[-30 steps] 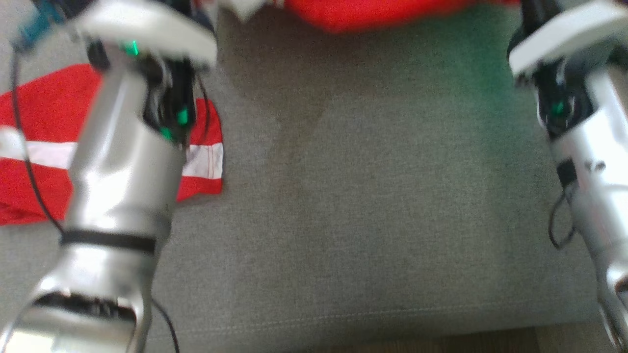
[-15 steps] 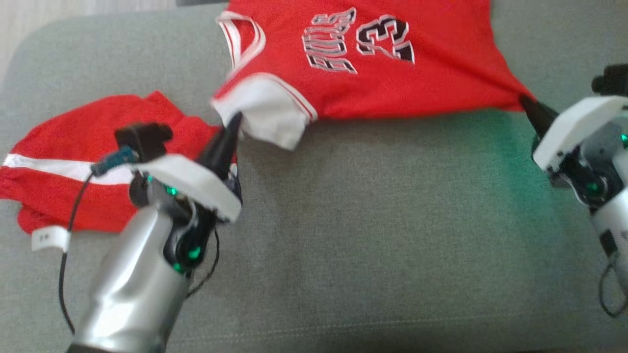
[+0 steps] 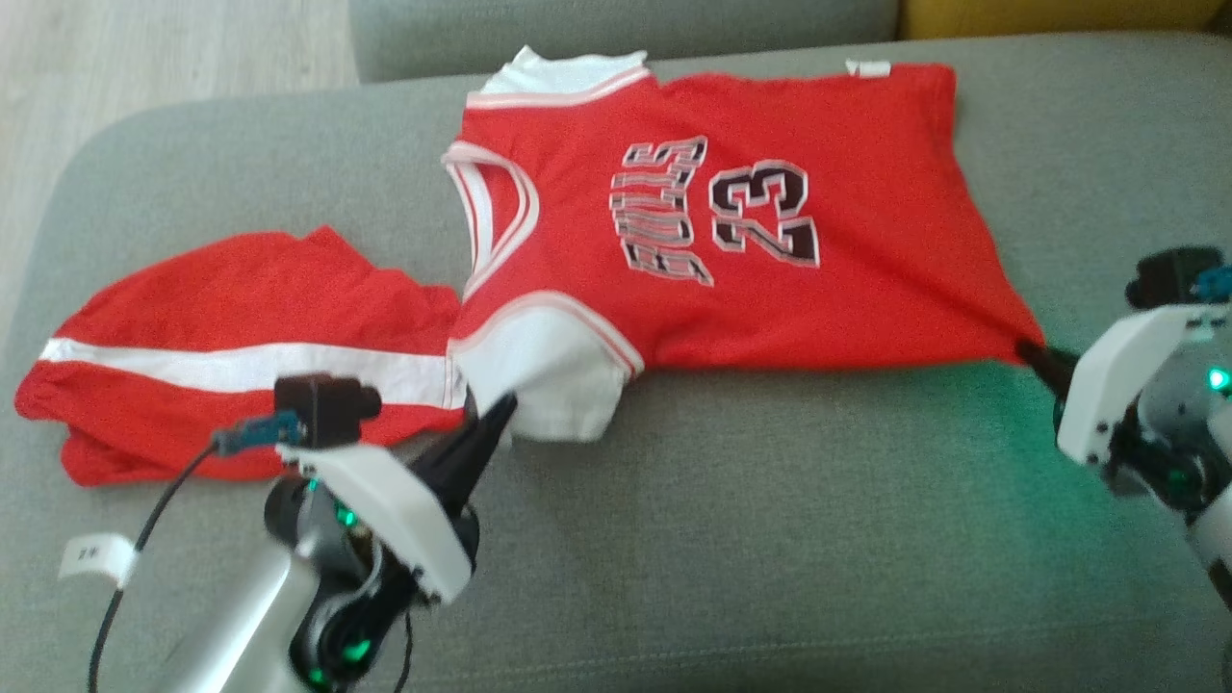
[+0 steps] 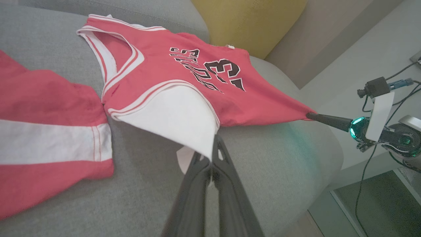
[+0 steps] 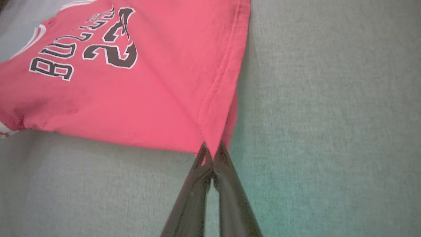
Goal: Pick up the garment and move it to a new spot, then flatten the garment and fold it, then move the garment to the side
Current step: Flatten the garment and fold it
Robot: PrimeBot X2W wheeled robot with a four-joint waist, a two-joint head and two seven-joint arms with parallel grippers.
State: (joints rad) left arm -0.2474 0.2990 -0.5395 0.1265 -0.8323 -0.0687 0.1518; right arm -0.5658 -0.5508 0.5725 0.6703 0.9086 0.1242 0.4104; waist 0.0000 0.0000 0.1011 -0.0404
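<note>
Both sets of dark fingers are pressed together on cloth: the left gripper (image 3: 502,404) is pinched on the white sleeve of a red jersey (image 3: 866,289), the right gripper (image 3: 1032,352) on its red hem corner. The jersey is drawn taut between them, number side up, over a grey sofa cushion (image 3: 770,539). Red shorts (image 3: 241,318) with a white stripe are laid just beside the sleeve, at the robot's left.
</note>
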